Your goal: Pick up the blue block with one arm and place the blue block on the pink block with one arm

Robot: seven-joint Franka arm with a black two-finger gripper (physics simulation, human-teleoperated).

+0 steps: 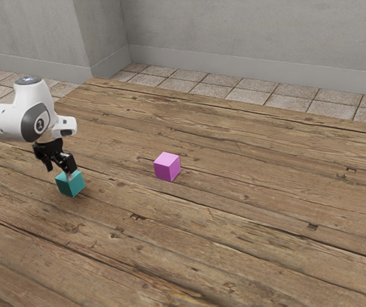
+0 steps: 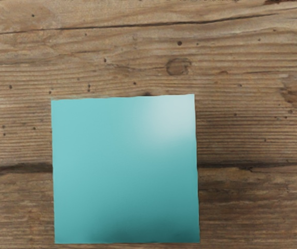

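Note:
The blue block (image 1: 70,184), a teal cube, sits on the wooden floor at the exterior view's left. My gripper (image 1: 60,169) is right over it, reaching down to its top face. In the wrist view the blue block (image 2: 125,168) lies very close, directly under my hand. The pink block (image 1: 167,166) rests on the floor well to the right of the blue block in the exterior view, nothing on top of it.
Wooden planks (image 1: 234,211) stretch around both blocks. A strip of stone tiles (image 1: 260,89) and grey walls (image 1: 234,32) lie far behind. My white arm (image 1: 16,118) comes in from the exterior view's left edge.

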